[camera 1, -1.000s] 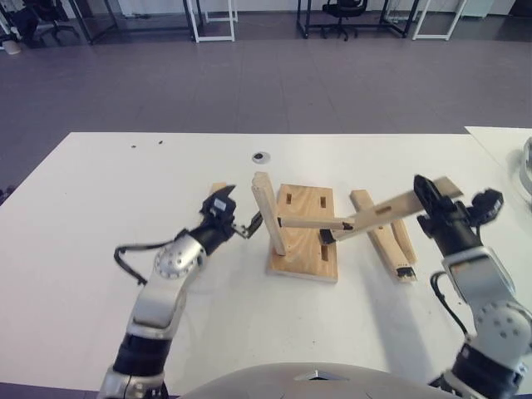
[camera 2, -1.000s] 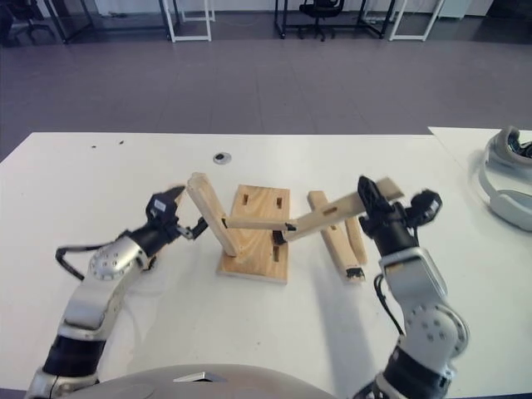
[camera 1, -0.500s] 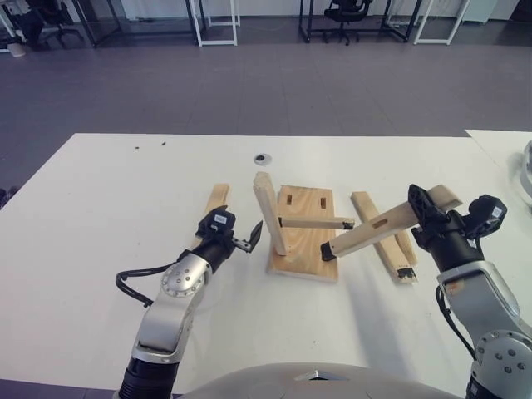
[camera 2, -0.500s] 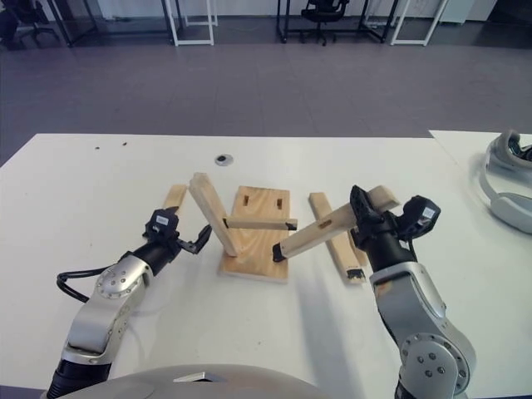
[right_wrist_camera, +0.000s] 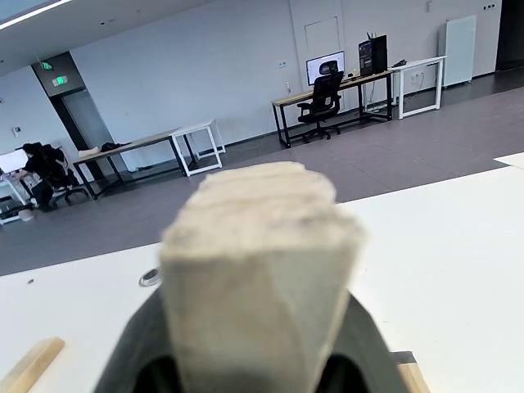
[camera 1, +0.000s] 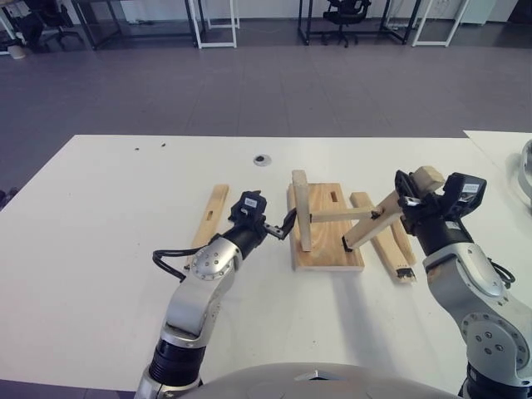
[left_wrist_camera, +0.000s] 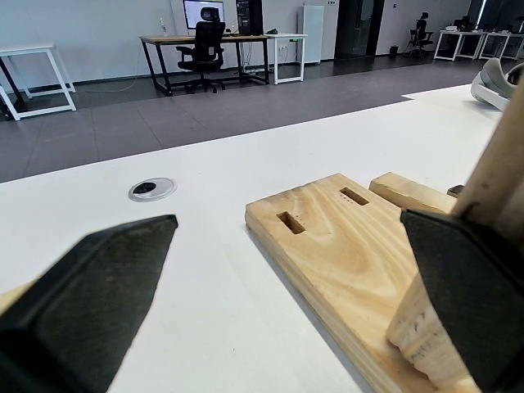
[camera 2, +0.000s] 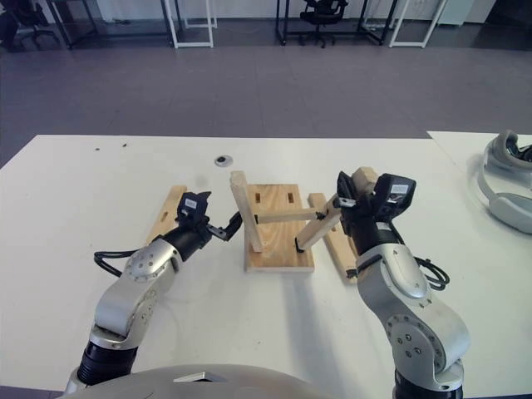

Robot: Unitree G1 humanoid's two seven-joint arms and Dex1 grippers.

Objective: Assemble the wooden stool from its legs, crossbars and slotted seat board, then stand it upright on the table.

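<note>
The slotted seat board point(camera 1: 330, 246) lies flat on the white table. One leg point(camera 1: 301, 211) stands upright on its left part, and a crossbar point(camera 1: 337, 216) runs from it to a second leg point(camera 1: 378, 219). That second leg leans steeply, its foot on the board, and my right gripper point(camera 1: 406, 198) is shut on its upper end point(right_wrist_camera: 262, 262). My left gripper point(camera 1: 273, 221) is open just left of the upright leg's middle, one finger point(left_wrist_camera: 463, 286) against the leg and the other finger point(left_wrist_camera: 86, 307) over bare table.
A loose leg point(camera 1: 210, 214) lies left of my left gripper. Two more wooden pieces point(camera 1: 384, 239) lie right of the board, under my right arm. A round grommet point(camera 1: 263, 159) sits in the table behind. A white headset point(camera 2: 505, 179) rests at the far right.
The board with its upright leg has slid right and turned. My left gripper followed it right to the leg's middle. My right gripper swung its leg steeper and in towards the crossbar.
</note>
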